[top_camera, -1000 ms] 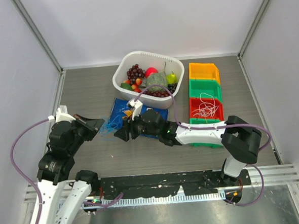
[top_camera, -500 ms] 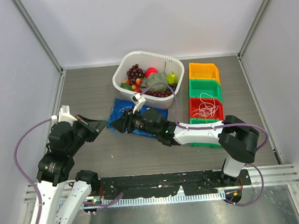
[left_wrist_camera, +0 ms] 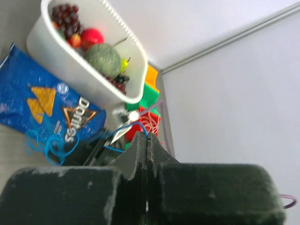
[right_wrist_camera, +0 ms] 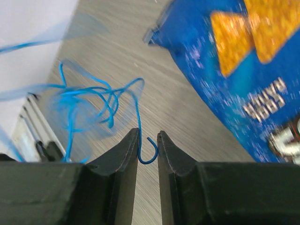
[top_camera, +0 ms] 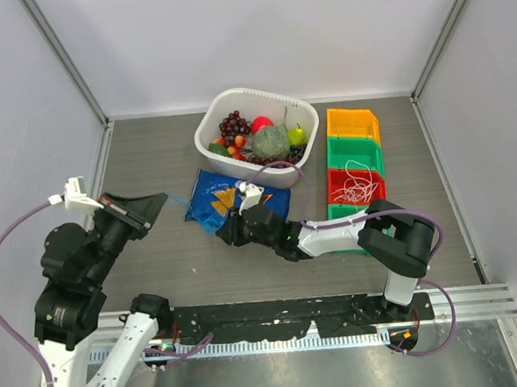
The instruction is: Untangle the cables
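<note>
Blue cable [right_wrist_camera: 137, 117], raised left pincer [left_wrist_camera: 146, 140] clamping it (right pincer [right_wrist_camera: 148, 136] perhaps)

We see a grey wood-grain bench [top_camera: 151, 156] carrying a white tub [top_camera: 208, 119] at the back, a blue chip bag [top_camera: 208, 197] just before it, a loopy blue cable [left_wrist_camera: 47, 146] at the bag's edge, and a row of bins [top_camera: 353, 125] on the right.

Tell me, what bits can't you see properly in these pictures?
Right wrist view: the blue cable's far loops are blurred.
Top view: that cable is too thin to trace; the white cable in the red bin is too small to see knots.
Left wrist view: the left gripper blocks the lower picture.
</note>
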`<state>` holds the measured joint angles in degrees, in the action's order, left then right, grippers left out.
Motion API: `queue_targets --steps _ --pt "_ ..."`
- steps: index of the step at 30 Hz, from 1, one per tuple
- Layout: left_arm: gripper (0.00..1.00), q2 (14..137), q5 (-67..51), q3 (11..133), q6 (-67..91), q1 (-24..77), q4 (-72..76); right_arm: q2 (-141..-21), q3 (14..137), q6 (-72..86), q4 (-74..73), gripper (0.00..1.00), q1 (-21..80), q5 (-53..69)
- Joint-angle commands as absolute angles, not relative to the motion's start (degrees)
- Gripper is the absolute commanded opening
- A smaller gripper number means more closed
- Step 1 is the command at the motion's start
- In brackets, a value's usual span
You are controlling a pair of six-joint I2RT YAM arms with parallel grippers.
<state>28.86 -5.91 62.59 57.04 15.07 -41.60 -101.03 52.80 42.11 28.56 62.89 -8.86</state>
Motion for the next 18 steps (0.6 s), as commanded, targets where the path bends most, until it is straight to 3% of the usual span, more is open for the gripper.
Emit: queue_targets --steps 1,9,18 --pt "0.0 29.27 -2.2 69.16 51.42 15.21 -38.32 -101.43 47.82 41.4 28.92 0.27 63.81 -6.42" --pt "0.0 30.58 -0.7 72.33 49.48 15.29 -37.88 -96.43 42.54 37.71 31.38 0.32 63.9 -2.47" --pt "0.0 30.94 -2.11 74.53 49.57 15.21 -38.06 -87.99 41.05 29.46 30.15 0.53 63.9 -0.88"
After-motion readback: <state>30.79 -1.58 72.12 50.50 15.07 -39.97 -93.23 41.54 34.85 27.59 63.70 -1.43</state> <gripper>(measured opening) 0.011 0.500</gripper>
